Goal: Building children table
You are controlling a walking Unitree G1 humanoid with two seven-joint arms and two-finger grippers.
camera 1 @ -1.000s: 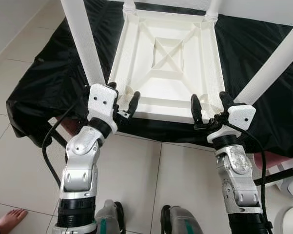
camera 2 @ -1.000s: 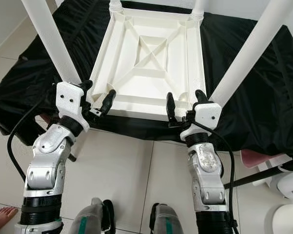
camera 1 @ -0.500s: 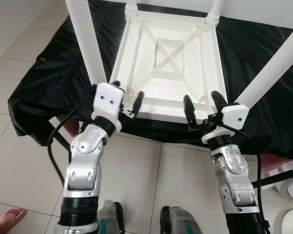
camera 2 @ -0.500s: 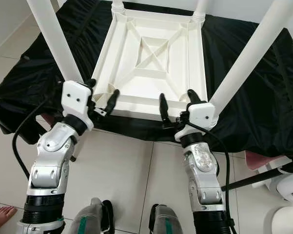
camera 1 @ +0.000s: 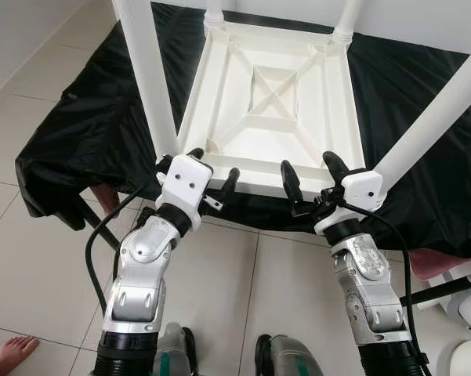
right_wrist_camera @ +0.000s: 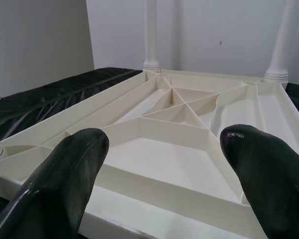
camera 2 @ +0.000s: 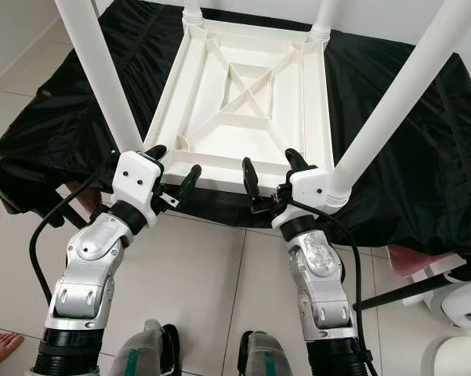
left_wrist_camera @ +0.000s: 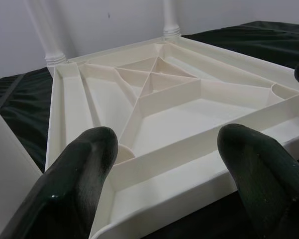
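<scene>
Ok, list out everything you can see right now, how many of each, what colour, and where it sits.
Table: one, white plastic, upside down on the black cover, ribbed underside facing up.
Table legs: four, white, standing up from the corners of the upturned table.
Black cover: one, shiny black sheet, draped over the raised surface under the table.
Floor tiles: pale beige, in front of and beside the covered surface.
Person's foot: one, bare, at the robot's lower left on the floor.
Left gripper: one, black fingers, open, at the table's near edge by the near-left leg.
Right gripper: one, black fingers, open, at the table's near edge by the near-right leg.
</scene>
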